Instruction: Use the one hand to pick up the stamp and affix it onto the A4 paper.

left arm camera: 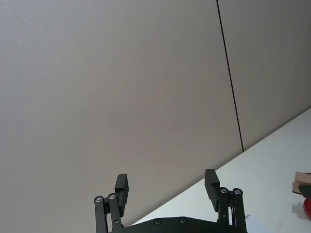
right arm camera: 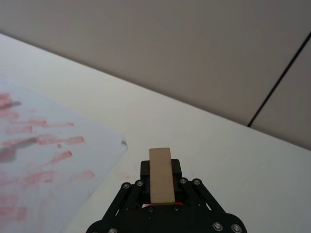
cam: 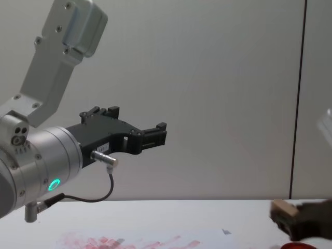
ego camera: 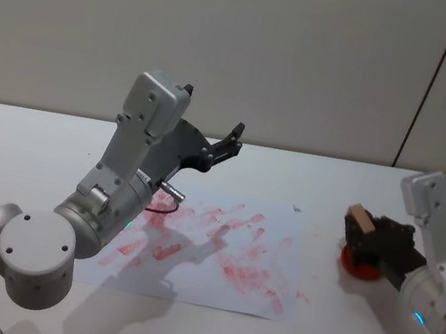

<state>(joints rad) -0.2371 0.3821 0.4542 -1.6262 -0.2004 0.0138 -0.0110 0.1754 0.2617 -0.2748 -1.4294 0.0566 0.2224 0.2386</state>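
Stamp (ego camera: 360, 215) sits clamped between the fingers of the right gripper (ego camera: 364, 235), tan top end sticking out and tilted. It is over the red pad (ego camera: 359, 265), just right of the paper (ego camera: 218, 244) and off the sheet. Whether its lower end touches the pad is hidden by the gripper. Right wrist view: stamp (right arm camera: 161, 174) held tight in the middle of the gripper, paper (right arm camera: 43, 160) off to one side with red smears and a grey mark (right arm camera: 124, 142) at its near corner. Chest view: stamp (cam: 284, 208) low at the right edge, above the pad (cam: 296, 245). Paper lies flat on the white table (ego camera: 19, 148). Left gripper (ego camera: 214, 111) is raised over the paper's left part, aimed at the wall, fingers spread wide, holding nothing.
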